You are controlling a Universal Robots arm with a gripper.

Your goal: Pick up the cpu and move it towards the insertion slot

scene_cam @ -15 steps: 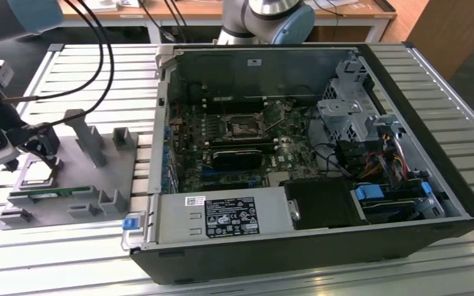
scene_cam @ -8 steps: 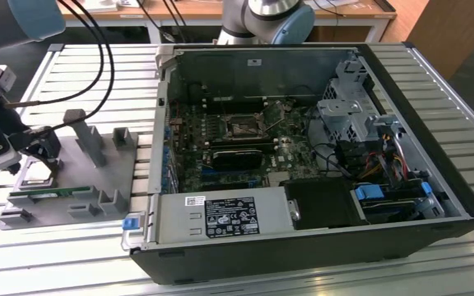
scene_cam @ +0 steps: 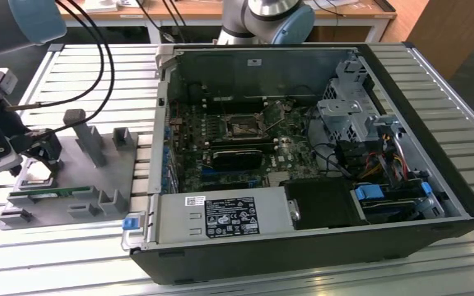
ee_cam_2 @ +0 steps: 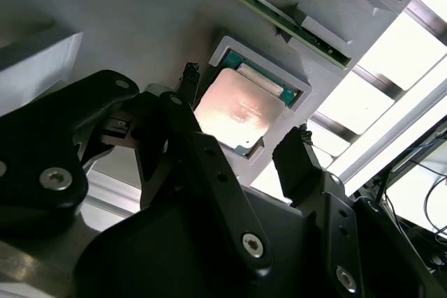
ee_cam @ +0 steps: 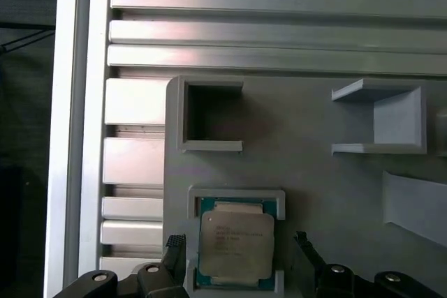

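the cpu (ee_cam: 236,242) lies flat in a walled pocket (ee_cam: 237,192) on the gray tray (ee_cam: 314,179); the gripper (ee_cam_2: 244,102) has its fingers spread either side, clear of the chip's edges. the insertion slot (scene_cam: 243,127) sits well apart.

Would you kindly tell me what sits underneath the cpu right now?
The cpu lies in a raised-rim pocket of the grey holder; the pocket's floor beneath is hidden by the chip itself.

Robot lab or electronics workshop. A slatted metal bench (scene_cam: 447,92) carries an opened computer case (scene_cam: 303,246), circuit boards (scene_cam: 237,132) bare, well apart from the pincer (scene_cam: 46,161), and a grey parts holder (scene_cam: 97,180) right under it. Wooden desks (scene_cam: 195,9) and cables (scene_cam: 108,74) lie beyond.
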